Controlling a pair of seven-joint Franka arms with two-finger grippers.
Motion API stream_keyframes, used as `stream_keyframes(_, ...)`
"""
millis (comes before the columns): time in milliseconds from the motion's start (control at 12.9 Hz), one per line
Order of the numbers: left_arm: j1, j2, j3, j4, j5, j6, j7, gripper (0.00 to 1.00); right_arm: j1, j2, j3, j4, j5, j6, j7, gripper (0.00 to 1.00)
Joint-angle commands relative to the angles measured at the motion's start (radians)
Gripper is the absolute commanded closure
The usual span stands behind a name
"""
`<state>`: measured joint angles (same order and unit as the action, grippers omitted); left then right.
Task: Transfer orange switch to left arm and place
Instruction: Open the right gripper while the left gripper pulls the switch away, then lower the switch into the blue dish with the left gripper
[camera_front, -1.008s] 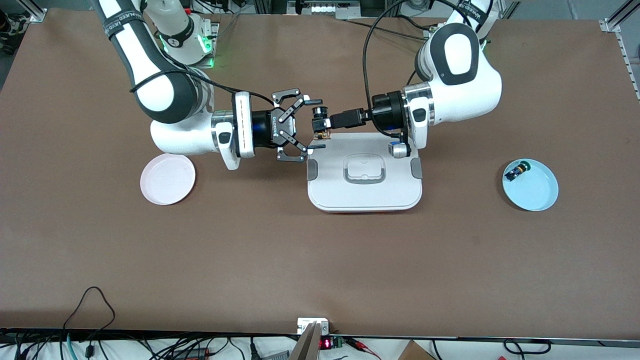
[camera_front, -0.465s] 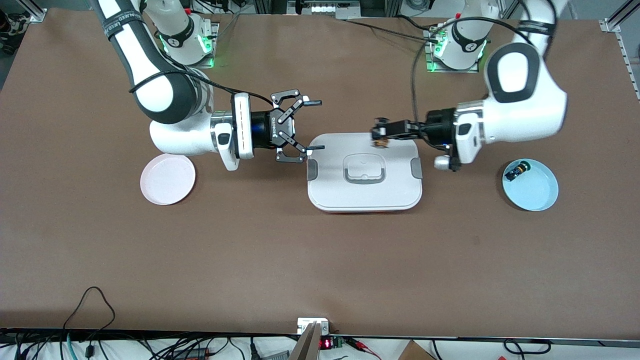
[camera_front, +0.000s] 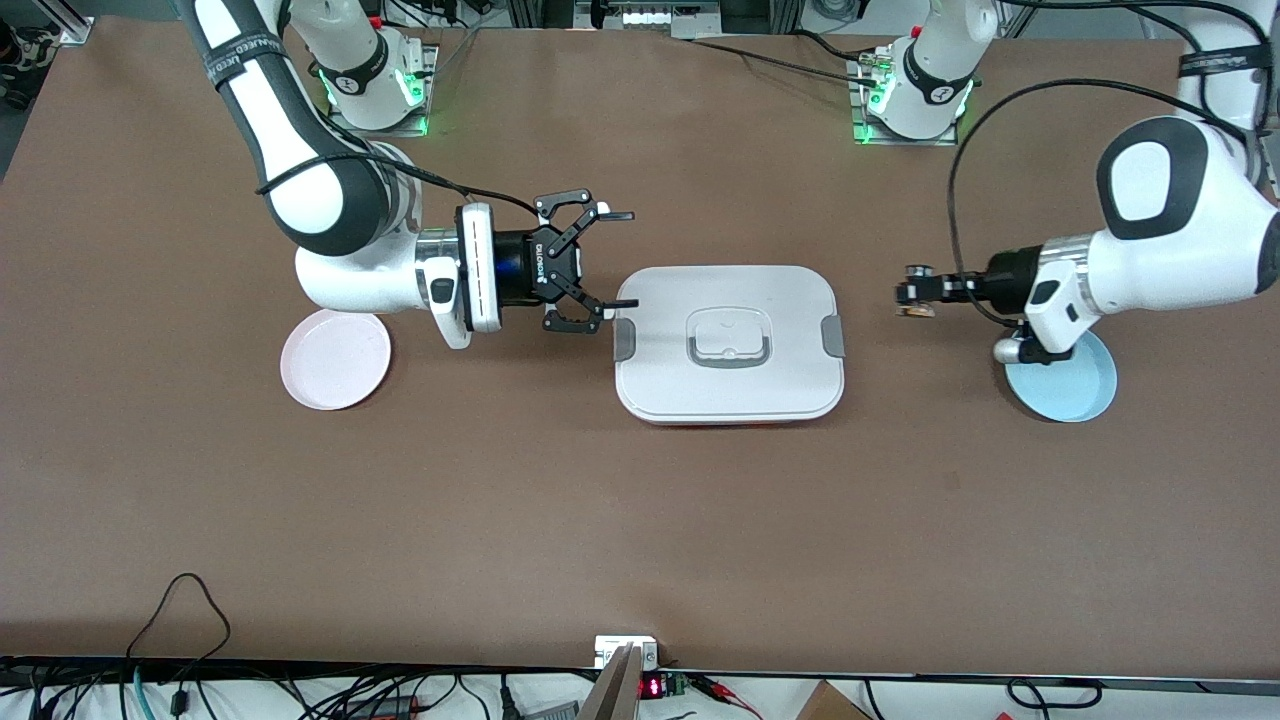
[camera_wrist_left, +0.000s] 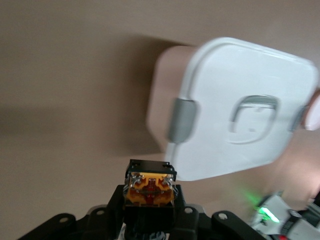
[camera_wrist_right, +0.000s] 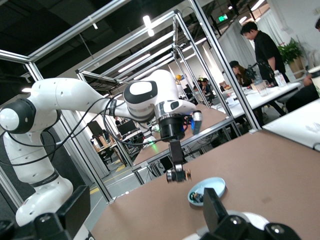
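Orange plastic is seen clamped in the left gripper (camera_front: 912, 298): the orange switch (camera_wrist_left: 149, 183) is pinched between its closed fingers, tan end outward, and is carried in the air over bare brown bench (camera_front: 600, 520), between the box (camera_front: 729, 343) and the blue plate (camera_front: 1075, 388). In the left wrist view the switch is shown just ahead of the gripper, with the white box and one grey side clip (camera_wrist_left: 180, 119) seen farther off, toward the right arm's end of the bench. The box is not touched by this gripper; the two are well apart. The blue plate lies below the left arm's wrist and is partly covered by it, so its contents cannot be made out from the front.

The right gripper (camera_front: 622, 258) is held with its fingers spread wide and nothing between them. It is pointed toward the box; one fingertip (camera_front: 627, 303) is seen at the box's corner nearest the right arm, and whether it touches cannot be told. The pink plate (camera_front: 335, 359) lies beneath that arm's forearm, toward the right arm's end. In the right wrist view the left arm is seen farther off with the switch at its gripper, and a small dark item (camera_wrist_right: 199, 196) is seen on the blue plate below it.
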<state>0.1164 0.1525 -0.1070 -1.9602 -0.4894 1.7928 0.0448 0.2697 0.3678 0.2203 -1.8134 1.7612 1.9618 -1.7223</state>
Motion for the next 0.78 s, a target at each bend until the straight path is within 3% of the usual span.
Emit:
stream_keyframes(0, 0.049, 0.059, -0.002, 0.04, 0.194, -0.015, 0.068, 1.0, -0.009, -0.047, -0.027, -0.06, -0.034, -0.021, 0.032, 0.0)
stream_keyframes(155, 0.09, 0.116, 0.001, 0.066, 0.358, 0.038, 0.079, 1.0, -0.01, -0.052, -0.061, -0.057, -0.08, -0.061, 0.172, 0.0)
stream_keyframes(388, 0.129, 0.183, 0.009, 0.076, 0.581, 0.118, 0.052, 1.0, -0.021, -0.056, -0.088, -0.053, -0.222, -0.064, 0.338, 0.0)
stream_keyframes(698, 0.207, 0.323, 0.013, 0.144, 0.681, 0.223, 0.007, 1.0, -0.021, -0.056, -0.16, -0.057, -0.518, -0.064, 0.706, 0.0)
